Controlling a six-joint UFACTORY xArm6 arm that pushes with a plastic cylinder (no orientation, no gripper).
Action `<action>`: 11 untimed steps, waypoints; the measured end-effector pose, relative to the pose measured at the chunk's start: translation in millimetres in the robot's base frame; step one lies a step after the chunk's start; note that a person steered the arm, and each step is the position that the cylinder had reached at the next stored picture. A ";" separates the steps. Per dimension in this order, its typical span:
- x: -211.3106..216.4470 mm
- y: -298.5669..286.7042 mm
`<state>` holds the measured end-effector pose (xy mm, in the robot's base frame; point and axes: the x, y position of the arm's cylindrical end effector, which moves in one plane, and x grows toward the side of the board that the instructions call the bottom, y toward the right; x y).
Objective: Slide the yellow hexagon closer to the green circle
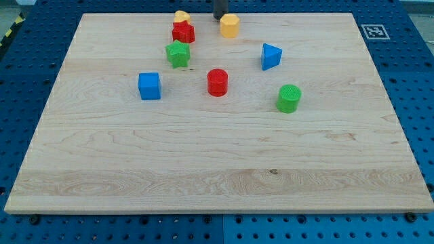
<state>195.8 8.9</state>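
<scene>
So the yellow hexagon [230,26] is sitting way up near the view's top edge of the worktop [203,176], and my tip [220,18] is parked just beside it, on its upper-left side, close enough that I can't tell if they're actually touching or a hair apart. No jaws on this rig, by the way, just a plain dark rod, so nothing to open or hold.

The bit that matters: the green circle [289,98] lies well down and to the view's right of the hexagon. That puts my tip on roughly the far side of the hexagon from the target (pretty much where you'd want it), so I'd guess a push down and to the right would send the hexagon the correct way.

One thing to watch: the blue triangle-ish block [271,56] sits between the hexagon and the green circle, a touch to the right of the straight line. The hexagon could clip it if the push drifts.

Everything else is off to the hexagon's left or below-left: red star-like block [183,32] with another yellow block [181,16] behind it, green star [178,53], red cylinder [218,82], blue cube [149,86]. None look like they're in the way.
</scene>
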 end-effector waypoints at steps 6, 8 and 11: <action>87.6 25.1; 113.5 31.9; 162.7 57.2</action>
